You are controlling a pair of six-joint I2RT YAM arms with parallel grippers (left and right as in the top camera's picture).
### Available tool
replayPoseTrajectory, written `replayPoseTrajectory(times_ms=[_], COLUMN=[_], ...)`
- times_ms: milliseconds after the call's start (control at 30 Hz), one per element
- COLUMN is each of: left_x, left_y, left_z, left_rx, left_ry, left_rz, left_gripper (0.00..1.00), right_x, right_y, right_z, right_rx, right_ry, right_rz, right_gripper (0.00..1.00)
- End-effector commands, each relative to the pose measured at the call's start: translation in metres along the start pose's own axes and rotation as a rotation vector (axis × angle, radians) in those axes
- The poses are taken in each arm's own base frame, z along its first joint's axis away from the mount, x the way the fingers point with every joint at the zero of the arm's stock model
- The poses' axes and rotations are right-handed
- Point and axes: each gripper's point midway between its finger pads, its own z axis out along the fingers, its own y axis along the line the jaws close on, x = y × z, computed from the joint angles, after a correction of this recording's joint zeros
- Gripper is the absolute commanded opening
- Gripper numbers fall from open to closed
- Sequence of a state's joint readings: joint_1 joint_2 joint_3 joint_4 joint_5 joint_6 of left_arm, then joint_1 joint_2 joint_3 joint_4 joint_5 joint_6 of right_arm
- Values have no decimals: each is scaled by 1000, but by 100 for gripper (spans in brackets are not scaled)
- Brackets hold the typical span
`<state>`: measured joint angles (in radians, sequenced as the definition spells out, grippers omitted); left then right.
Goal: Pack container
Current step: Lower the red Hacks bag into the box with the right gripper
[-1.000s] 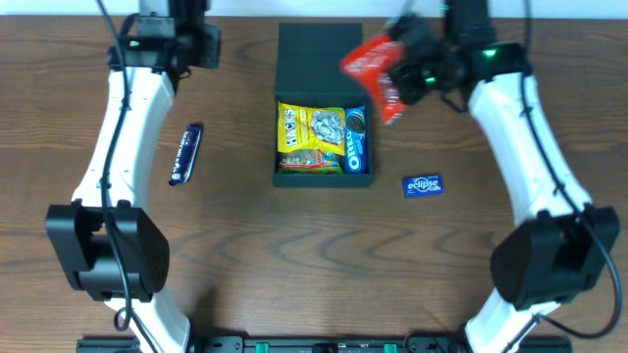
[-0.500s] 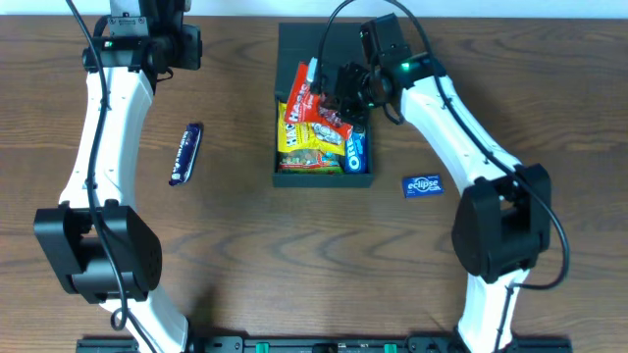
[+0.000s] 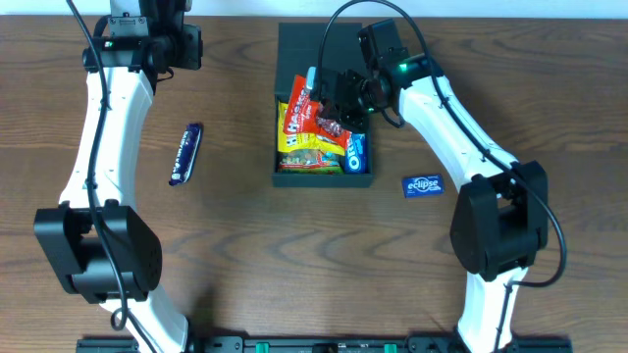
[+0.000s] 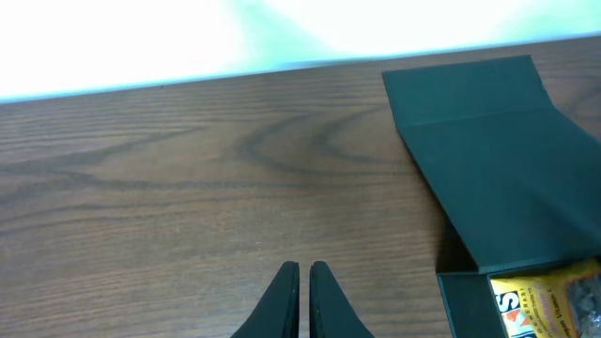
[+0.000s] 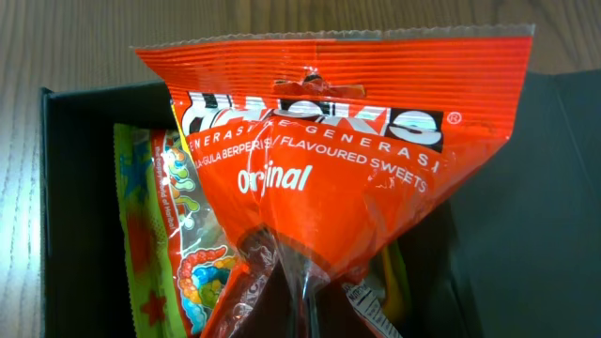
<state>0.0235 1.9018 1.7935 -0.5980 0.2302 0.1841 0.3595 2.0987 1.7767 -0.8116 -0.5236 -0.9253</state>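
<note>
The dark teal container (image 3: 323,179) sits at the table's middle back, its flap lid (image 3: 316,49) open and lying flat behind it. Inside are a yellow snack packet (image 3: 312,145) and a blue Oreo packet (image 3: 357,150). My right gripper (image 3: 329,110) is shut on an orange-red Hacks sweets bag (image 3: 295,113) and holds it over the container's left half; the bag fills the right wrist view (image 5: 324,150), above a green gummy packet (image 5: 164,263). My left gripper (image 4: 303,277) is shut and empty over bare wood at the back left, with the lid (image 4: 498,155) to its right.
A dark blue snack bar (image 3: 185,153) lies on the wood left of the container. A blue Eclipse packet (image 3: 422,185) lies to the container's right. The table's far edge meets a white surface.
My right gripper swung left from the back right with the orange-red bag and brought it down over the container. My left arm shifted slightly left early on, then stayed still.
</note>
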Motion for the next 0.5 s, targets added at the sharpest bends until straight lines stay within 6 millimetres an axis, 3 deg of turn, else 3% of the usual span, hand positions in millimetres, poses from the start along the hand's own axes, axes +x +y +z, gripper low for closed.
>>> replayPoseTrajectory(times_ms=[0,67,100,200,233,367,433,467], left_x=[-9,-9,-9,-9,-9,-9,-9,-9], left_y=[0,0,0,0,0,0,0,0], left_z=[-12,-12,-12,-12,-12,-12,-12,-12], left_rx=[0,0,0,0,0,0,0,0], left_ry=[-32,-32,-32,-33,-33,-32,-32,-32], left_rz=[17,17,17,17,17,17,17,17], left_gripper=[7,8,9,9,10,15,16,18], right_x=[-1,-2,-2,-5,-8,-31,-45,-53], right_y=[3,2,2,1,-1,-13,-18,-19], right_z=[6,6,6,3,1,-19,-34,-43], right_rx=[-25,-23,-23,-15,-6,62,98,117], right_ry=[-20,-22,-22,-29,-36,-105,-147,-168], right_rz=[-15,-16,-12,60,87,187,206,207], right_gripper=[5,21,37,65,70,68,57,43])
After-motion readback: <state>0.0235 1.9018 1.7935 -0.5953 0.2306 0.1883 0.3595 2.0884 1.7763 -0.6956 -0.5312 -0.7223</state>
